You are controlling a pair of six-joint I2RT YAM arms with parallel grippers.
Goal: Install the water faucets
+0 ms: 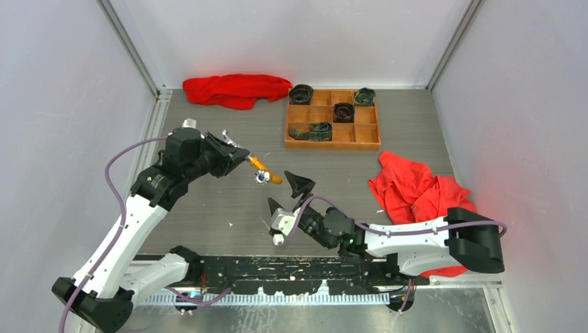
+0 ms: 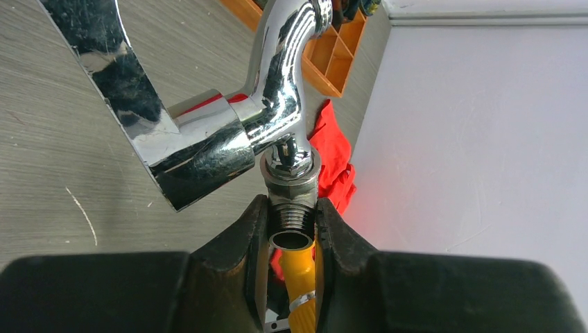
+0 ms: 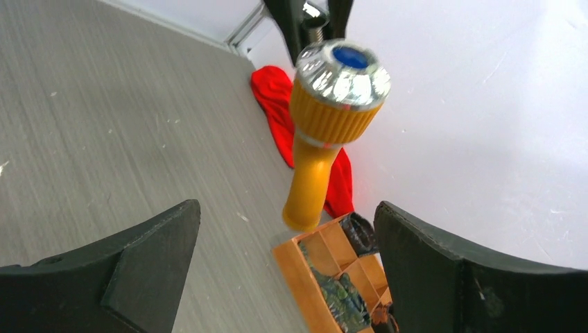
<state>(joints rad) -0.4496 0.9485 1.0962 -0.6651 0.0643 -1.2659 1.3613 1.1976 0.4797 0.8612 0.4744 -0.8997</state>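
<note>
The shiny silver water faucet (image 2: 208, 139) is held by its threaded end, with my left gripper (image 2: 291, 208) shut on it. From above, that gripper (image 1: 244, 157) is left of centre with the silver faucet (image 1: 227, 136) sticking out of it. The orange-yellow water faucet (image 1: 269, 171), with a silver cap and bent spout, sits just past the left fingertips. It also shows through the finger gap (image 2: 299, 274). My right gripper (image 1: 286, 195) is open close by, facing the orange-yellow faucet (image 3: 315, 159) and not touching it. That faucet is in the air, not resting on the table.
A wooden compartment tray (image 1: 333, 144) at the back right holds dark rolled items (image 1: 343, 111). One red cloth (image 1: 236, 89) lies at the back wall. Another red cloth (image 1: 416, 191) lies at the right, partly under the right arm. White walls enclose the table.
</note>
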